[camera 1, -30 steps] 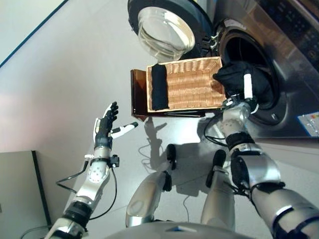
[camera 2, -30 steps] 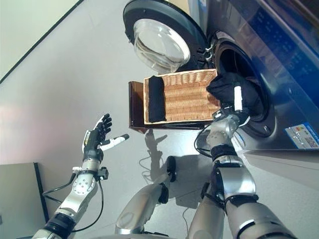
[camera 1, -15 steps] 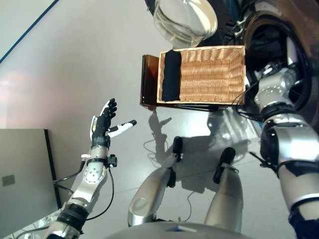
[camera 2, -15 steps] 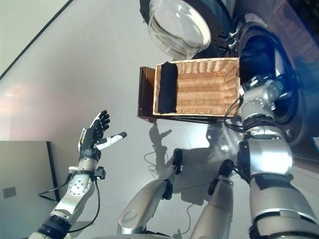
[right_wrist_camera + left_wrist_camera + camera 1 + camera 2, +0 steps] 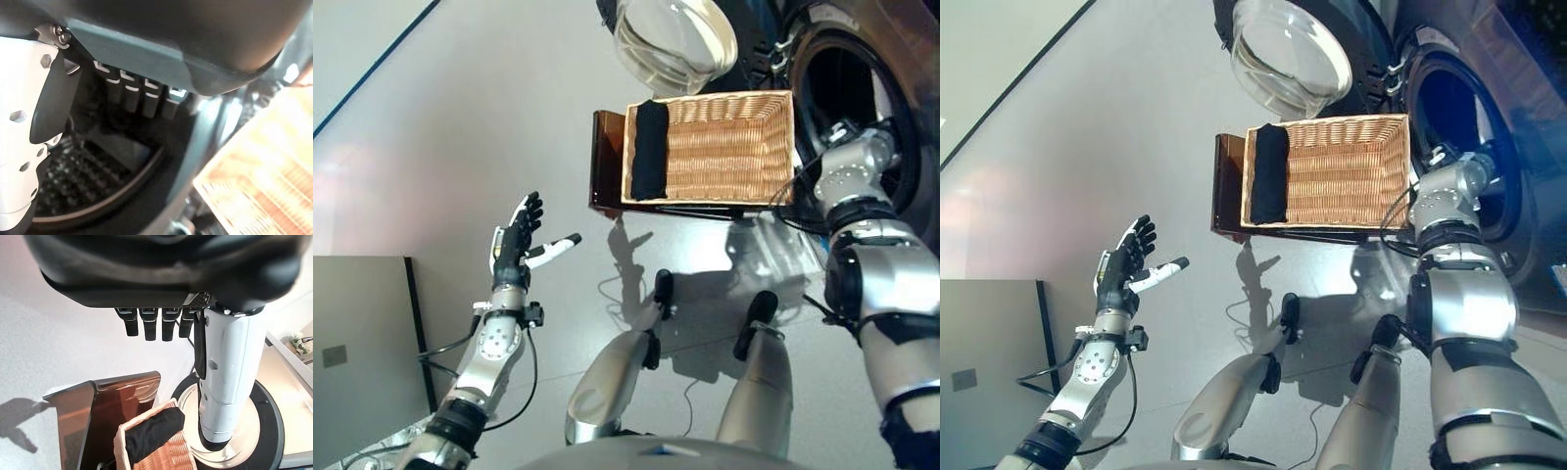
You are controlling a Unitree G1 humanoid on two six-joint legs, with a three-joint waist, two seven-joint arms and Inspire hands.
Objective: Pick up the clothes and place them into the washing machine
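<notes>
Black folded garment [image 5: 649, 150] lies along the left end of the woven wicker basket [image 5: 724, 147], beside the washing machine's open drum [image 5: 1474, 127]. Right hand [image 5: 142, 93] at the drum mouth, fingers straight, empty. Left hand [image 5: 519, 240] released, over the floor.

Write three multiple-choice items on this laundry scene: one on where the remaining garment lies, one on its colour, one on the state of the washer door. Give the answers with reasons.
1. Where does the folded garment lie?
A. At the basket's end farthest from the drum
B. On the floor
C. In the left hand

2. What colour is it?
A. White
B. Black
C. Red

3. How is the washer door?
A. Shut
B. Taken off
C. Swung open

Answers:
1 A: it rests inside the wicker basket, at the end away from the washer drum.
2 B: it shows black against the tan weave.
3 C: the glass door stands swung aside and the drum opening is exposed, with the right hand reaching in; the left hand hangs open over the floor.
</notes>
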